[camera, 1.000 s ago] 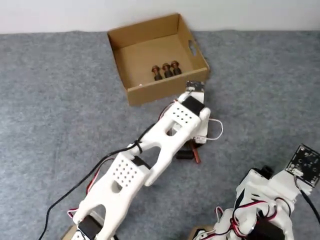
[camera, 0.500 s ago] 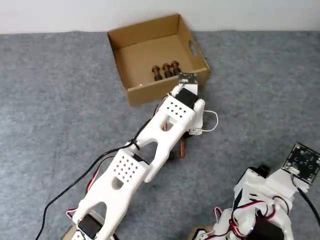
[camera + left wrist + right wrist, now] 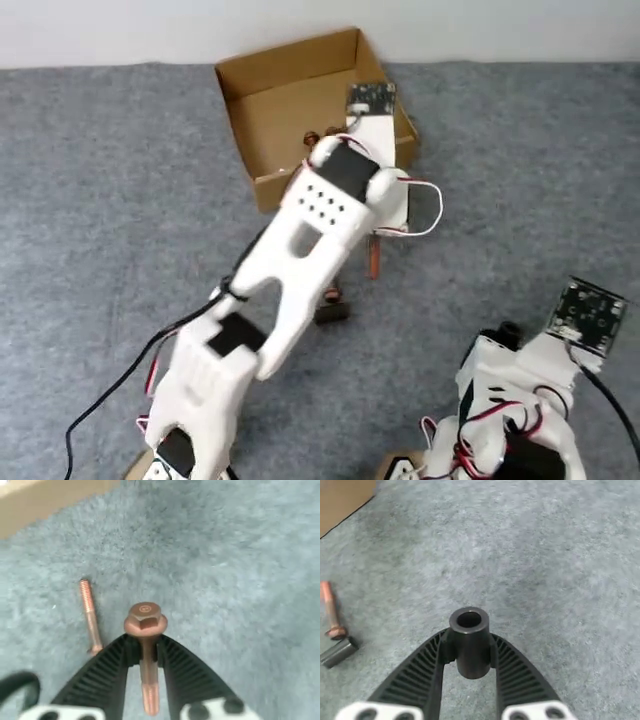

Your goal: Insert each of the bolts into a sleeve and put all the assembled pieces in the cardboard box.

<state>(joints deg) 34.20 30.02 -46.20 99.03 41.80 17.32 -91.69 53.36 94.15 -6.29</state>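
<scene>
- Grey carpeted bench (image 3: 100, 200): carries both arms and all the parts.
- White plastic left arm (image 3: 300, 240): stretched from the near edge of the bench up to the box. Its wrist sits over the box's near right corner.
- White plastic right arm (image 3: 520, 400): folded low at the near right of the bench, well apart from the box.
- Open brown cardboard box (image 3: 290, 68): at the far side of the bench. Three copper-brown pieces are on its floor, mostly hidden by the left arm.
- Left claw (image 3: 145, 645): black ribbed fingers (image 3: 112, 665) pressed onto the shank of a copper-coloured hex-head bolt (image 3: 145, 622), just under its flanged head. The head points up toward the wrist and the threaded end down away from it. In the high view this bolt (image 3: 375, 258) hangs below the wrist, over the carpet just outside the box's near wall.
- Right claw (image 3: 470, 652): pinching a dark cylindrical metal sleeve (image 3: 469, 635) by its sides. The open bore faces the wrist camera and looks unfilled. It is held over bare carpet.
- Second dark sleeve (image 3: 337, 652): lying on its side on the carpet, near the left arm's middle.
- Second copper bolt (image 3: 330, 610): lying flat, its head end just beside the second dark sleeve. I cannot tell whether they touch.
</scene>
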